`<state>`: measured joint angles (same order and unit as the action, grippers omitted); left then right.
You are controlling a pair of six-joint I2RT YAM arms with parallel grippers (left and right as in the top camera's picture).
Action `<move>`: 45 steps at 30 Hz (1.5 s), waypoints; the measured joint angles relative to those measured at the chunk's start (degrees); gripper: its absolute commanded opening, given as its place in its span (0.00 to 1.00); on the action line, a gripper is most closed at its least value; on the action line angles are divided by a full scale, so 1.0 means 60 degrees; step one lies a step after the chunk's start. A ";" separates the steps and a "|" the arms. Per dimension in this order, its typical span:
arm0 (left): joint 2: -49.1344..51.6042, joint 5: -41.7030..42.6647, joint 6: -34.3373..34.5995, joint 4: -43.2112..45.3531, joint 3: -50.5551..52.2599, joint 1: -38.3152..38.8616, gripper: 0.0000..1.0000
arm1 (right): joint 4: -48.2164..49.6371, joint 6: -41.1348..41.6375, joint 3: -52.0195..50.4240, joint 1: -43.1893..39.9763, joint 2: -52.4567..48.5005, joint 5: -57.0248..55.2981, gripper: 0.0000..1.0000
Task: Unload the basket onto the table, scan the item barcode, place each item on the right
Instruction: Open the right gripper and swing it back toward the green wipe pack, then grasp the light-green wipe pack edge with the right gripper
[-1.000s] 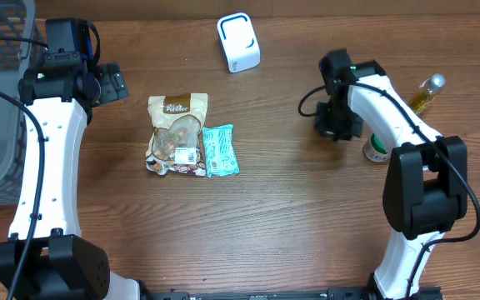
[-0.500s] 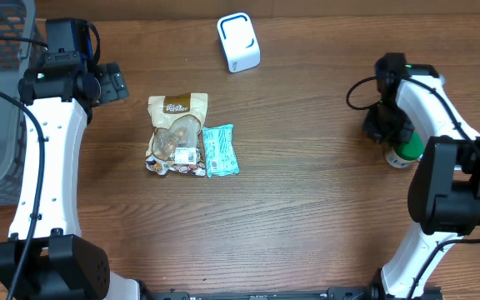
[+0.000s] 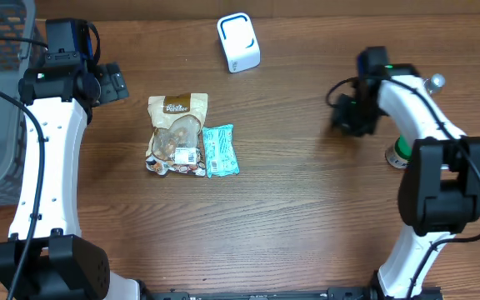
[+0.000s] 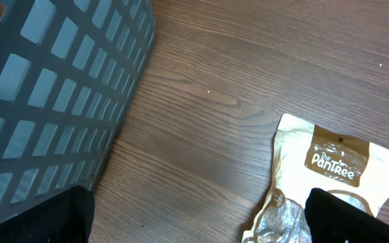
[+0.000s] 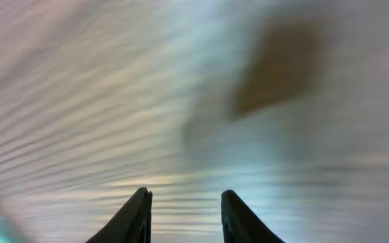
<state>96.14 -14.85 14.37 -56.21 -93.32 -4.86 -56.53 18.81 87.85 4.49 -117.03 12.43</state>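
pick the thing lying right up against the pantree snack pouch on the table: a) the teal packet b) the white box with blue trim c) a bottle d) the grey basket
A: in the overhead view the teal packet lies edge to edge with the Pantree pouch, the only thing alongside it.

Snack pouch (image 4: 336,162): brand "The PanTree" printed near top. Other print too small to read.
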 measured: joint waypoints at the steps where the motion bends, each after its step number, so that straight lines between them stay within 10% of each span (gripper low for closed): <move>1: 0.0000 0.0000 0.0000 0.0000 0.0000 0.0000 1.00 | 0.0277 -0.0040 -0.0007 0.0273 0.0000 0.0346 0.31; 12: 0.0000 0.0004 0.0000 0.0000 0.0000 0.0000 0.99 | 0.3920 0.0299 -0.0029 0.3894 0.0000 0.1479 0.14; 22: 0.0000 0.0000 0.0000 0.0000 0.0000 0.0000 1.00 | 0.5989 0.0364 -0.0029 0.6732 -0.0011 -0.1810 0.04; 45: 0.0000 0.0000 0.0000 0.0000 0.0000 0.0000 0.99 | 0.4681 0.0361 -0.0033 0.5978 -0.0707 -0.3308 0.04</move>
<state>96.14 -14.85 14.37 -56.21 -93.32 -4.86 -28.45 20.97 87.66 40.36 -121.27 -7.42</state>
